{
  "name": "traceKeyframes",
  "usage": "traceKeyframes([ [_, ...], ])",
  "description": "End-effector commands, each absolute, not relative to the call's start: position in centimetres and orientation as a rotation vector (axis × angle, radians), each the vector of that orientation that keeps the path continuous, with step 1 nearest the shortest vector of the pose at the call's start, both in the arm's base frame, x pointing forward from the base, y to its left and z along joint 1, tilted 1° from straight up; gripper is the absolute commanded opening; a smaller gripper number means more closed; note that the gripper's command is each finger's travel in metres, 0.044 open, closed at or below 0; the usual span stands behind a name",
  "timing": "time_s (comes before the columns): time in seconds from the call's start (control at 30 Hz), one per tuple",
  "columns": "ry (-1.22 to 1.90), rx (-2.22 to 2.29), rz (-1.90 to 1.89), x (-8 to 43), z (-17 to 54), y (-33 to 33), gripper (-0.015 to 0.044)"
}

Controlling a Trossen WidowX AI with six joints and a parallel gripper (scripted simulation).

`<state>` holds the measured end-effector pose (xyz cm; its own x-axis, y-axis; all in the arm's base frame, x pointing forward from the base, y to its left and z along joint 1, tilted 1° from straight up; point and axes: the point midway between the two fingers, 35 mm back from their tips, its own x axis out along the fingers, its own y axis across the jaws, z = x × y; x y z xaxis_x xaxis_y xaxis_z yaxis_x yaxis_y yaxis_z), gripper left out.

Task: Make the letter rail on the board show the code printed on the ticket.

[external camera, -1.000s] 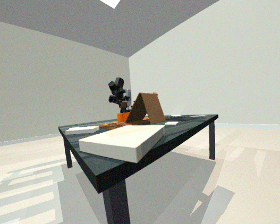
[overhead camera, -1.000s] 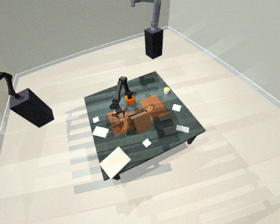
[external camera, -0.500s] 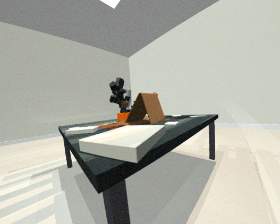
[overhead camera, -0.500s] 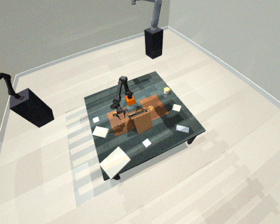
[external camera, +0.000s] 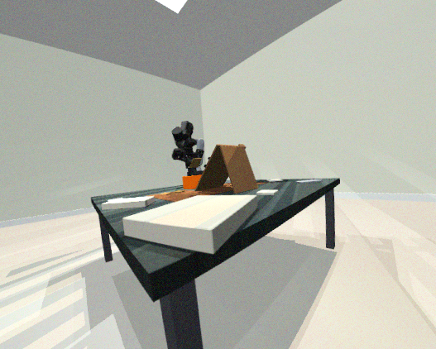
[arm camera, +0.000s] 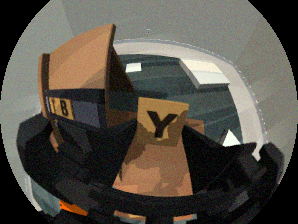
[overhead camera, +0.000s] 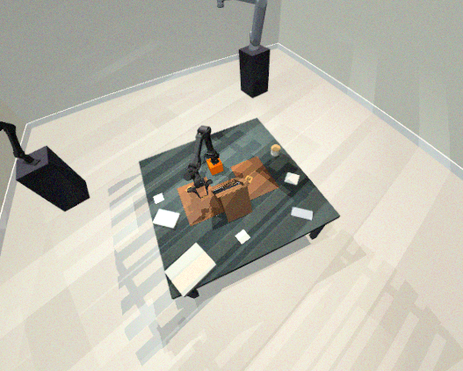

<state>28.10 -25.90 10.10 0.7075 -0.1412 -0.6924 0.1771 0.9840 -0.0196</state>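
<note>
My gripper is shut on the Y tile, a yellow tile with a black Y that faces the wrist camera upright. It is held above the left brown mat, beside the tent-shaped brown board. The dark letter rail runs along the board. In the wrist view a T tile and a B tile sit in it, with bare rail between the B and the near end. The Y tile is outside the rail. The ticket's code is not readable.
An orange block stands behind the board, near the arm's base. A cup stands at the back right. White pads and a large cream book lie around. A small yellow piece is at the board's right end.
</note>
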Motion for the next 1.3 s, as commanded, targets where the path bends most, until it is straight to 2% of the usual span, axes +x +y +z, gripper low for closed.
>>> traceKeyframes([
  [0.0, 0.764, 0.050, -0.182, 28.1, 10.2, -25.7, 0.0000],
  [1.27, 0.764, 0.051, -0.181, 28.5, 10.1, -23.9, 0.0000],
])
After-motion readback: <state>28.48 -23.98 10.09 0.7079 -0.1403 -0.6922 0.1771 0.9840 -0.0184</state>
